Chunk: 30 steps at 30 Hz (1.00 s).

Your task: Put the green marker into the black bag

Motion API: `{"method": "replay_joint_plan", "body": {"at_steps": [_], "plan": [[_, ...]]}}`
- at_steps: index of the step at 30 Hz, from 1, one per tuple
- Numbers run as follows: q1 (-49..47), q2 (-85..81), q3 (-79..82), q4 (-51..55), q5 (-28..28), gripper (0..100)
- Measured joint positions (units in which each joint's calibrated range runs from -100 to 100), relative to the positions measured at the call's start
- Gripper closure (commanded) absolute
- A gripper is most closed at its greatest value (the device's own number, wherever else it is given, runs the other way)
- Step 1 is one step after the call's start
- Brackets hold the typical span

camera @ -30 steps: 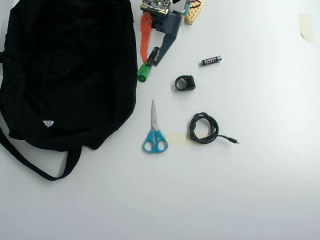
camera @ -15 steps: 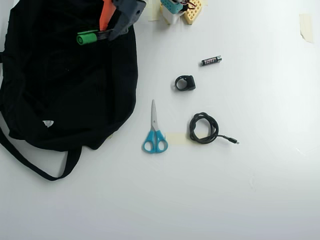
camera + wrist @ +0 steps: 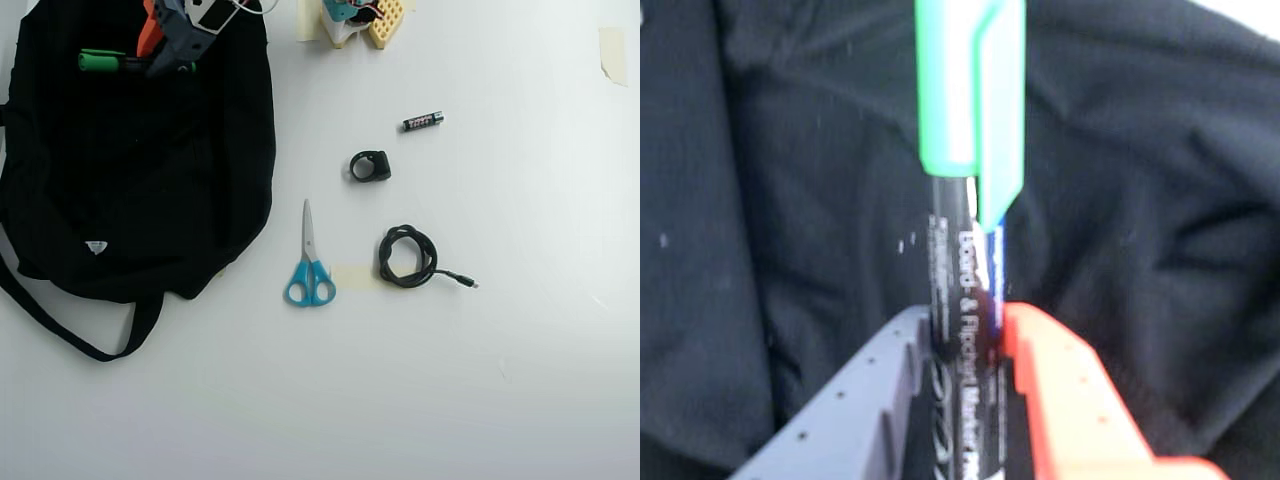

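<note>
**A:** What was hard to see at that moment?

**B:** In the overhead view the arm was cut off by the far edge, and only the green cap of the green marker (image 3: 103, 61) stood out; its black barrel was lost against the black bag (image 3: 120, 190). In the wrist view the cap ran out of the top edge.

**A:** And the materials?

**B:** The bag was soft, wrinkled cloth with a small white tag and a long strap lying on the white table (image 3: 520, 380). The gripper (image 3: 968, 345) had one grey finger and one orange finger, both hard plastic with small holes.

**A:** How did the marker look?

**B:** It was thick and round, with a black barrel (image 3: 965, 270) bearing white print, and a bright green cap with a clip.

**A:** The tool?

**B:** Its two fingers were pinching the marker's barrel from both sides.

**A:** Where was the marker?

**B:** Over the far left part of the bag, cap pointing left in the overhead view. Blue-handled scissors (image 3: 309, 262), a coiled black cable (image 3: 408, 256) and a small battery (image 3: 422, 121) lay to the right, well apart from the bag.
</note>
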Motion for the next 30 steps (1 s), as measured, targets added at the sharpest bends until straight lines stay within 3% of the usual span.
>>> {"method": "replay_joint_plan", "body": {"at_steps": [3,9,10,12,17,20,22,24,30], "plan": [[0.0,0.42,-0.47,0.0,-0.05,75],[-2.72,0.42,-0.47,5.5,-0.1,74],[-3.75,0.42,-0.47,6.61,-0.1,77],[-7.35,-0.66,-0.63,8.67,-0.1,97],[-17.05,-18.68,-0.39,18.98,-0.05,98],[-31.81,-29.47,0.24,28.6,-0.2,98],[-43.64,-34.95,2.36,29.45,-1.76,98],[-47.32,-36.86,5.58,29.45,-6.11,98],[-53.71,-40.1,12.34,29.45,-7.37,98]]}}
